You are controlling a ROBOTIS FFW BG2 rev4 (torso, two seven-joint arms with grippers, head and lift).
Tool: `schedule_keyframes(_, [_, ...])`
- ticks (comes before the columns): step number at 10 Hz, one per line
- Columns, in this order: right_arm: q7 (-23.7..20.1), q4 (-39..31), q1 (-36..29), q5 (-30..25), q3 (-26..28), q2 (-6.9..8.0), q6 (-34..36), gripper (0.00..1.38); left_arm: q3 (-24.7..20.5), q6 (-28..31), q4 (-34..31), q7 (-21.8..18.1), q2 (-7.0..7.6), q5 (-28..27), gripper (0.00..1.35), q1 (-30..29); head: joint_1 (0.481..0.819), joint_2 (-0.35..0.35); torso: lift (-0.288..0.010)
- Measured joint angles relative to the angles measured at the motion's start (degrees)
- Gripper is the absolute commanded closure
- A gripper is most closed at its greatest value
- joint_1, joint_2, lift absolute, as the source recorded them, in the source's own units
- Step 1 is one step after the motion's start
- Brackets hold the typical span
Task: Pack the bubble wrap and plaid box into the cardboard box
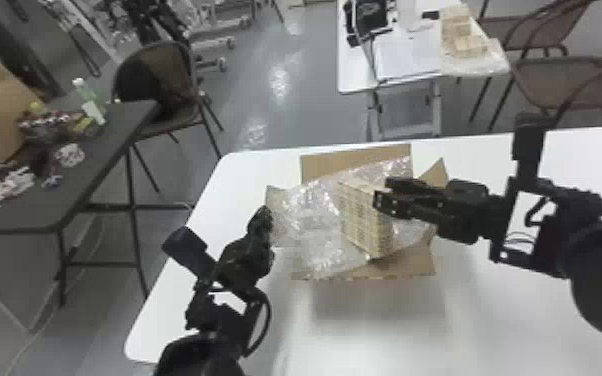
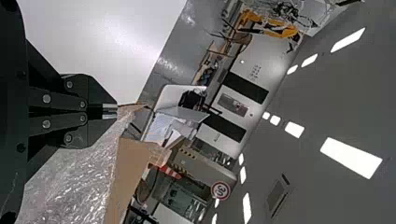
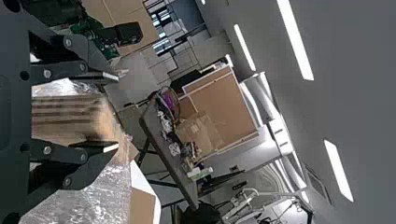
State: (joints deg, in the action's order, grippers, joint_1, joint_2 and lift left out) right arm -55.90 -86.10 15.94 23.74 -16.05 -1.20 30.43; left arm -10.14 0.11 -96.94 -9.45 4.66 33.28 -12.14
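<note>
The left gripper (image 1: pixel 267 218) is at the left flap of the cardboard box (image 1: pixel 355 159). In the left wrist view, the left gripper (image 2: pixel 110 111) is shut on the edge of that cardboard flap (image 2: pixel 130 108). Crumpled bubble wrap (image 1: pixel 310 225) spreads over the carton's opening and hides its inside. On it the plaid box (image 1: pixel 360 220) stands tilted. My right gripper (image 1: pixel 381 194) is at its upper right. In the right wrist view, the right gripper (image 3: pixel 111 112) is open, the plaid box (image 3: pixel 70 119) between its spread fingers, a gap showing on one side.
The white table (image 1: pixel 515 310) carries the carton near its far edge. To the left stands a dark table (image 1: pixel 110 150) with clutter. A chair (image 1: pixel 165 90) is behind it, and another white table (image 1: pixel 355 75) stands farther back.
</note>
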Motion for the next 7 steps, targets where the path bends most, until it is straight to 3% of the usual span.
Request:
schedule_keyframes(1, [0.0,0.0,0.1,-0.3,-0.1,0.1,0.0,0.13,0.0,-0.1,0.0,0.0,0.03,0.2,1.21,0.0,0.695,0.35,-0.119])
schedule_keyframes(4, [1.8,-1.6,-1.2,-1.7,1.3,0.15,-3.3,0.1,-0.6,-0.5,0.0,0.0,0.16,0.4,1.21,-0.1,0.693,0.35,-0.119])
schedule_keyframes(7, [7.0,-7.2,-10.5,-11.1,9.7,-0.27,-14.7,0.1,-1.2,-1.2,0.0,0.1,0.13,0.3,1.21,-0.5,0.695,0.336,-0.119])
